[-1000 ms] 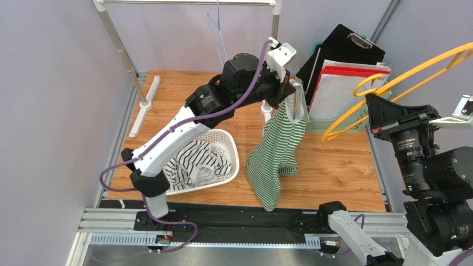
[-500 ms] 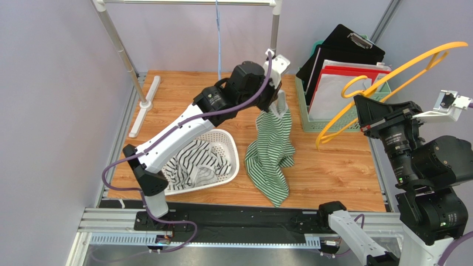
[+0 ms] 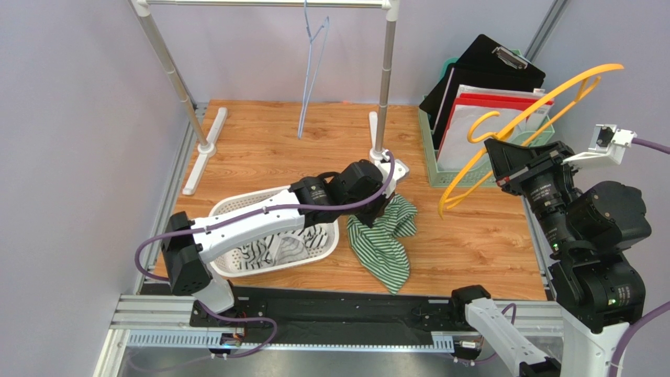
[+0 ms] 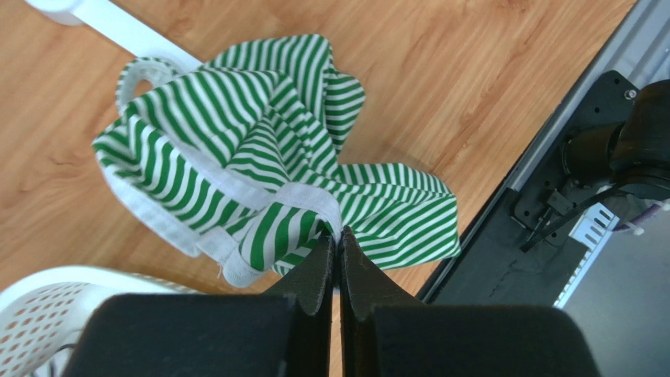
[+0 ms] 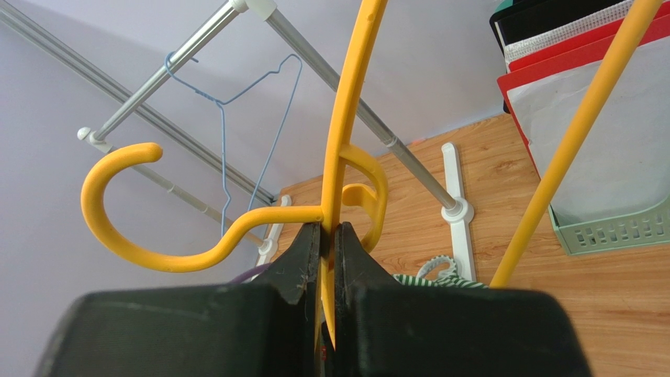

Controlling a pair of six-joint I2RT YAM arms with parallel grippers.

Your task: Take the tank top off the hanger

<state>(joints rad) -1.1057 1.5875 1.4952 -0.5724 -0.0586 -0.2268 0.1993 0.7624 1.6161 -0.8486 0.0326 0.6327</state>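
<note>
The green-and-white striped tank top (image 4: 259,149) lies crumpled in a heap on the wooden bench (image 3: 487,243), just beside the white plastic laundry basket (image 3: 224,208). It is off the hanger and well apart from it. The left claw (image 4: 338,239) is low over the bench, with its two black fingers pressed together on the white edge band of the tank top, so it is pinching the cloth. The left arm reaches across the basket, in which black-and-white striped clothes (image 3: 267,251) are lying.

The right claw (image 5: 329,228) is raised high at the right side. It is closed on the yellow plastic hanger (image 5: 346,118), near its curved hook, and the hanger is bare and tilted in the air. Behind, a thin blue wire hanger (image 3: 311,78) hangs on the metal rail (image 3: 267,4). A green plastic crate (image 3: 432,157) with folders stands at the back right of the bench.
</note>
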